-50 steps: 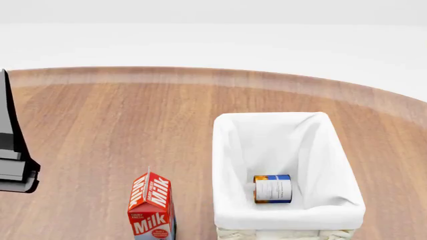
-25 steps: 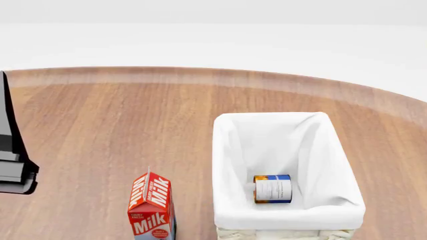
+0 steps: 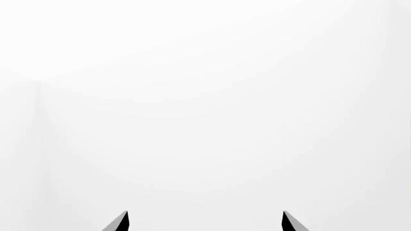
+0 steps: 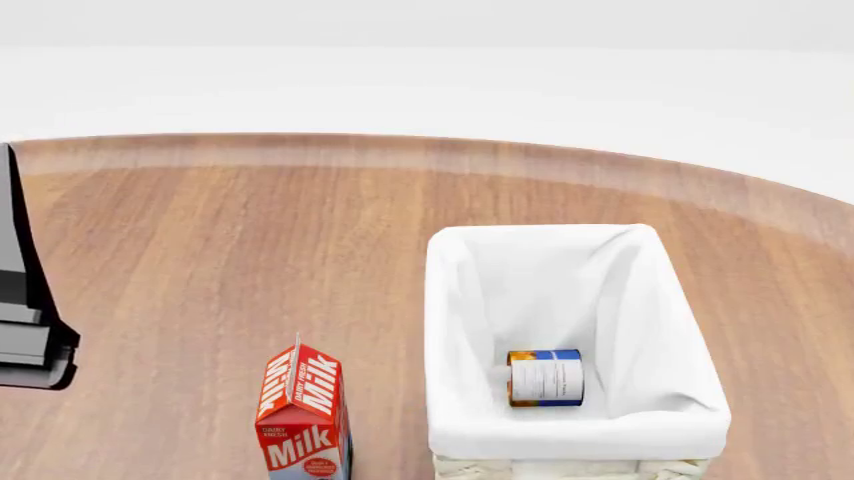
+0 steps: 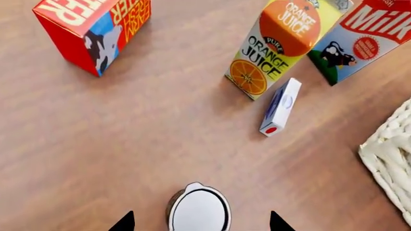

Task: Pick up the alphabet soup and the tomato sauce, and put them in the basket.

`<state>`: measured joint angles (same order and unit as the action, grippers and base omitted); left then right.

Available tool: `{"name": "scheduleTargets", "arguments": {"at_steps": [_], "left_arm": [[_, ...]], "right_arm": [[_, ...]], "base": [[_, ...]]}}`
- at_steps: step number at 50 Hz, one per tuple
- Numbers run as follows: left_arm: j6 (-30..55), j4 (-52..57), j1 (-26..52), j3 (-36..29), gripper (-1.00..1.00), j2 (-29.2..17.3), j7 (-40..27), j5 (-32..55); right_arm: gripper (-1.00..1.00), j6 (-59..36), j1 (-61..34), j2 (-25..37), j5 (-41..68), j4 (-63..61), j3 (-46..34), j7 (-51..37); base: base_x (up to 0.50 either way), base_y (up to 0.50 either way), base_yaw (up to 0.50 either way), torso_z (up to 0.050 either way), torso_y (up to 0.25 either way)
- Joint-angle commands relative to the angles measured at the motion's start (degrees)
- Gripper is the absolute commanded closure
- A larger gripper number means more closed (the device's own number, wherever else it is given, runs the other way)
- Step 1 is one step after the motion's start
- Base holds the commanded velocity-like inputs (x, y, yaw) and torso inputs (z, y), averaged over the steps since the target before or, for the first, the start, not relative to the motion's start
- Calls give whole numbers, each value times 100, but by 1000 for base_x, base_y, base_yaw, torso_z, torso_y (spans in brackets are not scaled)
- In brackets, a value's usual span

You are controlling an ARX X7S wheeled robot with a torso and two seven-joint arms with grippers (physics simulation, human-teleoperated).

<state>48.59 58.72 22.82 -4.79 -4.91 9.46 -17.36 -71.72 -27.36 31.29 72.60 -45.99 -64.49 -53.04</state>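
The basket (image 4: 667, 300), cream wicker with a white lining, stands at the right of the wooden table. The alphabet soup (image 4: 545, 377), a blue can with an orange band, lies on its side inside the basket near its front wall. In the right wrist view a small can with a silver-white lid (image 5: 200, 211) stands upright, seen from above. Its label is hidden, so I cannot confirm it is the tomato sauce. My right gripper (image 5: 199, 224) is open, with one fingertip on each side of this can. My left gripper (image 3: 204, 222) is open and empty, facing blank white.
A red milk carton (image 4: 304, 415) stands left of the basket. The right wrist view shows a red carton (image 5: 90, 29), an orange juice carton (image 5: 282, 43), a milk carton (image 5: 366, 38), a small white-blue box (image 5: 280, 107) and the basket's wicker corner (image 5: 388, 159). Part of my left arm (image 4: 27, 330) is at the left edge.
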Motion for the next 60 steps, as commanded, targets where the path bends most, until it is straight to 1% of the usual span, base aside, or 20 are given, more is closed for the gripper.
{"name": "scheduleTargets", "arguments": {"at_steps": [1,11,24,32,44,56,60], "left_arm": [[-29,1,-40,14,-100,-5,-21,36],[-33,29,-77,47,-100,-13,-17,50],[19,31,-7,57,-100,-8,24,24],[-63,18,-92,88,-100,3,0,53],[-71,9,-103,80,-100,-7,-24,69],[-76,9,-116,103,-100,-19,-25,101],[-73,6,-107,120,-100,-26,-24,108]], "right_arm": [[-100,181,103,-71,-710,226,-346,423],[-100,304,50,-227,-983,449,-492,589],[-100,543,-12,-214,-1310,762,-616,878],[-100,775,3,-137,-1589,989,-738,1105],[-100,1005,44,-106,-1931,1156,-937,1254],[-100,1135,71,-112,-2033,1223,-1025,1361],[-100,1333,173,-70,-1856,1332,-882,1523]], "base": [[0,0,0,0,0],[0,0,0,0,0],[0,0,0,0,0],[0,0,0,0,0],[0,0,0,0,0],[0,0,0,0,0],[0,0,0,0,0]]}}
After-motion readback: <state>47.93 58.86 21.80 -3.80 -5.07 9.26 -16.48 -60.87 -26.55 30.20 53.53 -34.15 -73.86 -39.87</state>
